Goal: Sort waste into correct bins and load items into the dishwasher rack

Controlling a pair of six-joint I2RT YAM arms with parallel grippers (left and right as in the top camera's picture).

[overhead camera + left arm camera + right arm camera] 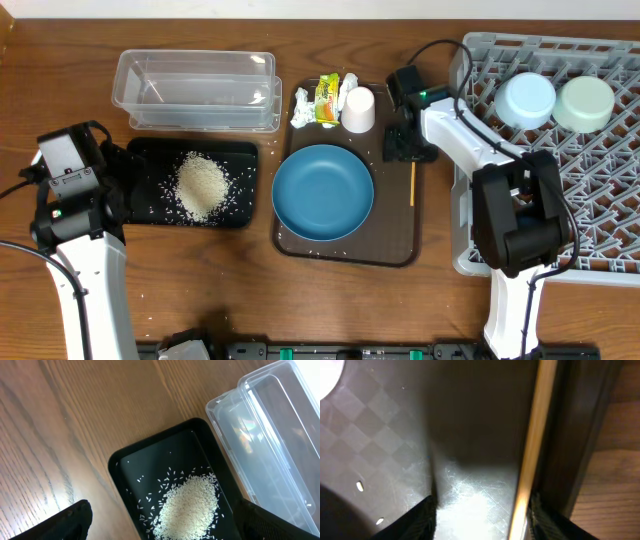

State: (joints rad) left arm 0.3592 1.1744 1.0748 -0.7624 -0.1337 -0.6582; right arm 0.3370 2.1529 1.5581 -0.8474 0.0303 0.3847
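My right gripper (406,146) (482,521) is low over the brown tray (395,235), jaws open. The thin wooden stick (412,185) (532,450) lies between them, right against the right finger (552,522), ungripped. The large blue bowl (322,192) sits mid-tray. Behind it are the white cup (358,110), the yellow-green wrapper (327,100) and the crumpled tissue (300,108). Two small pale bowls (525,100) (585,103) rest in the grey rack (600,200). Rice (203,185) (187,507) lies heaped in the black tray (145,205) (120,467). My left gripper (120,185) (175,524) hovers open above the rice.
The clear plastic tub (195,90) (272,435) stands behind the black tray, touching it. Loose rice grains dot the brown tray (360,486). The rack stands close to the right of the brown tray. Bare wooden table (200,290) lies in front.
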